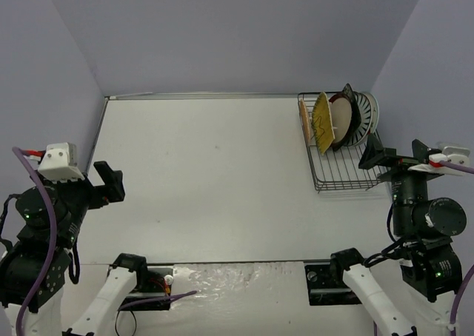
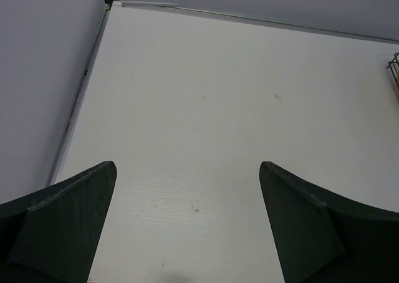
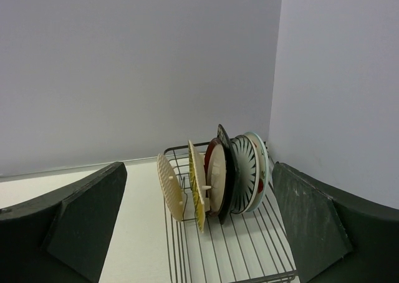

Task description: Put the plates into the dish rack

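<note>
The black wire dish rack (image 1: 348,175) stands at the table's far right corner, with several plates upright in its back half. From the left they are a ribbed cream-backed plate (image 3: 169,186), a yellow woven-look one (image 3: 197,192), a red-rimmed beige one (image 3: 216,171), a black one (image 3: 225,147), a black-striped white one (image 3: 244,167) and a watermelon one (image 3: 264,171). My right gripper (image 1: 395,152) hovers open just right of the rack's front end, nothing between its fingers (image 3: 81,220). My left gripper (image 1: 81,177) is open over the table's left edge, far from the rack (image 2: 394,65).
The white table (image 1: 215,173) is boxed in by lilac walls on the left, back and right. The rack's front half (image 3: 237,252) is bare wire. Both arm bases sit at the near edge.
</note>
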Controlling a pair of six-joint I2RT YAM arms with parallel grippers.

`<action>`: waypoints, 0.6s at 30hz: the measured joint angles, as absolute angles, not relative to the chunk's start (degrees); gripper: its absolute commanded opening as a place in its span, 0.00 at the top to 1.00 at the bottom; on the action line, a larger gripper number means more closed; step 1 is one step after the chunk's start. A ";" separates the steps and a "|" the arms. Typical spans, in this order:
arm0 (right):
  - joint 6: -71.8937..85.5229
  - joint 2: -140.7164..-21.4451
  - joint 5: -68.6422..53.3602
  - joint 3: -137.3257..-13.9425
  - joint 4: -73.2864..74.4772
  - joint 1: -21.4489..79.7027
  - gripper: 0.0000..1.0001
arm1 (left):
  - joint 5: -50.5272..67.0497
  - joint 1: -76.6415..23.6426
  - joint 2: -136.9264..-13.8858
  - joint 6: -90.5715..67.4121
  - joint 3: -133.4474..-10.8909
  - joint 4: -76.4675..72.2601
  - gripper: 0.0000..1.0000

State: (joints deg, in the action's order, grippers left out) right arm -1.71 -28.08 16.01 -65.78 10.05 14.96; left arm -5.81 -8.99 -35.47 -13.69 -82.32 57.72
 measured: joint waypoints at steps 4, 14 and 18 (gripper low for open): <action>-1.73 -27.32 15.97 -65.87 10.31 15.29 0.00 | -7.01 -8.99 -34.53 -13.72 -82.29 57.73 0.03; -1.11 -21.59 15.57 -64.01 12.12 15.38 0.00 | -7.60 -8.99 -34.98 -14.50 -80.49 57.30 0.03; -0.75 -20.49 15.57 -62.60 13.08 15.38 0.00 | -7.59 -8.99 -35.35 -15.45 -78.69 56.15 0.03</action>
State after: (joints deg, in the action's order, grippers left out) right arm -0.75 -20.49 15.57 -62.60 13.08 15.38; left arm -7.59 -8.99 -35.35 -15.45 -78.69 56.15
